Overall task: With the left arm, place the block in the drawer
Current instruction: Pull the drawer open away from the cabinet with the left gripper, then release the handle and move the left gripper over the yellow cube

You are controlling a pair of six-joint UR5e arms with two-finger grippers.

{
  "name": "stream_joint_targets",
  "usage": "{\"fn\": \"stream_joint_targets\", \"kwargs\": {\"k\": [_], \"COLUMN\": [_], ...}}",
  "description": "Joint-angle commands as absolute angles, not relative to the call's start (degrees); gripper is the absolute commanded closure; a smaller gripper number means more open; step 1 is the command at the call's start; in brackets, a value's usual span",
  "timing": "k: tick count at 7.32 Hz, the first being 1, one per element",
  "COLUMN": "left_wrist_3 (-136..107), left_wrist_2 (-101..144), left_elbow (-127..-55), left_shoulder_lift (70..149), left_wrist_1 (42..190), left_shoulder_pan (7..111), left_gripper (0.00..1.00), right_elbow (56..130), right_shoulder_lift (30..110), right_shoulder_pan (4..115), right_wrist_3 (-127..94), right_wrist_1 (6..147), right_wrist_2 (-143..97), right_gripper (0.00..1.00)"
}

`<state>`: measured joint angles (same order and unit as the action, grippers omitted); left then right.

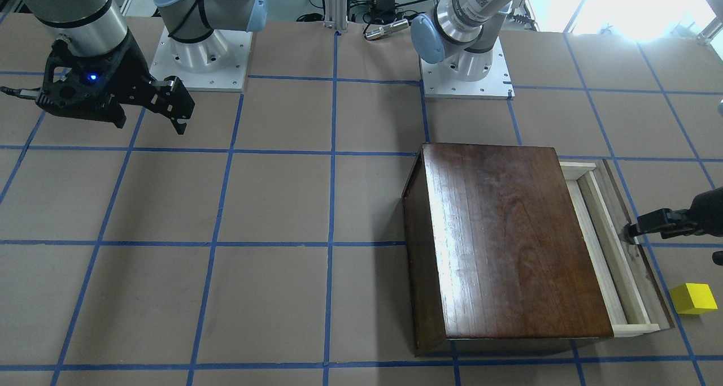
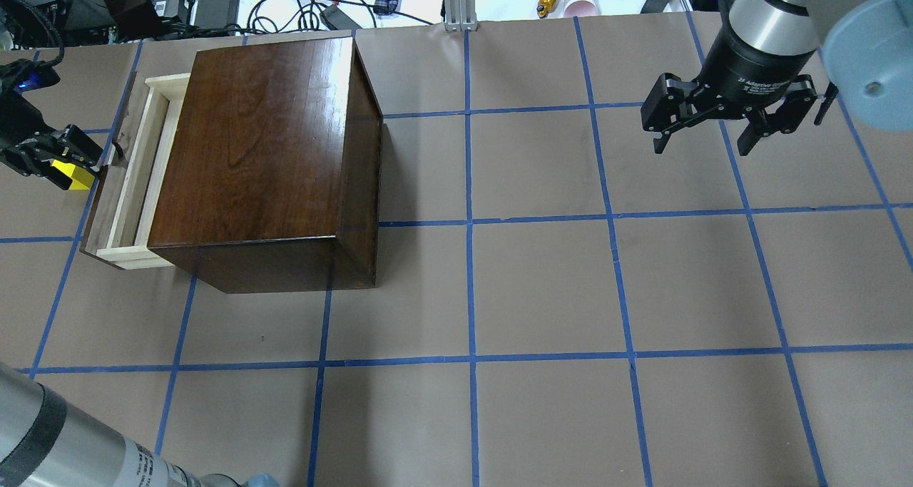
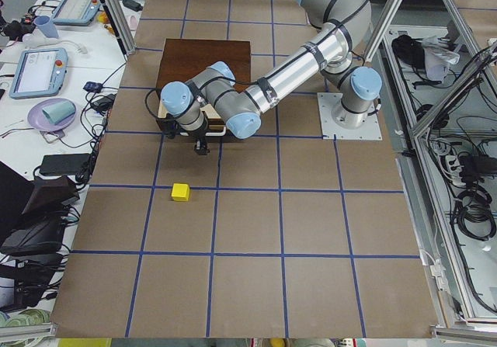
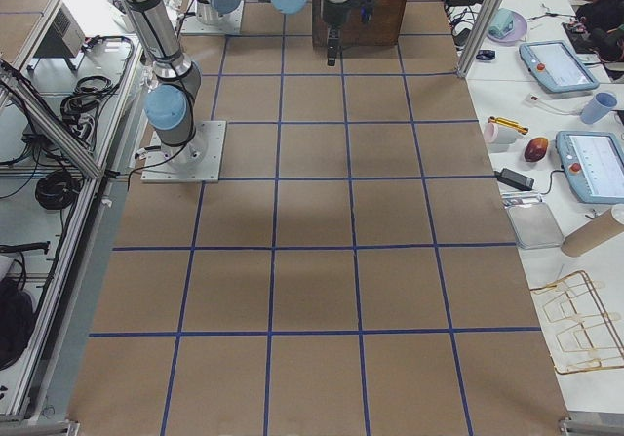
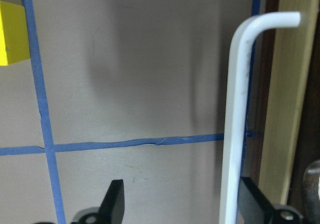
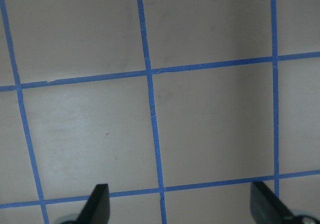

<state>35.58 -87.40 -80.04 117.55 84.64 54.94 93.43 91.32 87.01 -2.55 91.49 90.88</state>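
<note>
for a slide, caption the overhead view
Left arm's black tool at the front of the partly open pale-wood drawer in a dark-brown wooden box, small yellow cube nearby

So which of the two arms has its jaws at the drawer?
The left arm, jaws at the drawer's metal pull, near the yellow block. The right arm hangs far from the box.

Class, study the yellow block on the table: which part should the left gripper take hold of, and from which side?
Two opposite upright faces of the block, coming straight down from above. It is a cube resting flat, so its parallel sides suit the jaws, and it stands clear of the drawer, so both faces look reachable.
</note>
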Motion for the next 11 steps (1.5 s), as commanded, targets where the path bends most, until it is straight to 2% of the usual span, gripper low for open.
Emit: {"fn": "stream_joint_targets", "kwargs": {"k": [1,5,11], "left_wrist_3": [37.09,37.26,41.12], "left_wrist_2": [-87.36,-87.45,-89.99], "left_elbow": [-79.63,-78.67,-70.50], "left_shoulder_lift": [117.77,117.95,126.02], "left_wrist_1": [84.73,84.64,76.29], "left_shoulder_pan": [53.71,53.61,52.91], "left_gripper": [0.19,0.19,0.19], "right_elbow": [93.43,93.43,93.43], "right_shoulder_lift": [91.32,91.32,91.32], "right_shoulder_pan": [87.01,87.01,87.01], "right_wrist_3": [-2.55,-2.55,-2.55], "right_wrist_1": [91.49,91.49,91.49], "right_wrist_2": [90.88,90.88,90.88], "right_gripper": [0.00,0.00,0.00]}}
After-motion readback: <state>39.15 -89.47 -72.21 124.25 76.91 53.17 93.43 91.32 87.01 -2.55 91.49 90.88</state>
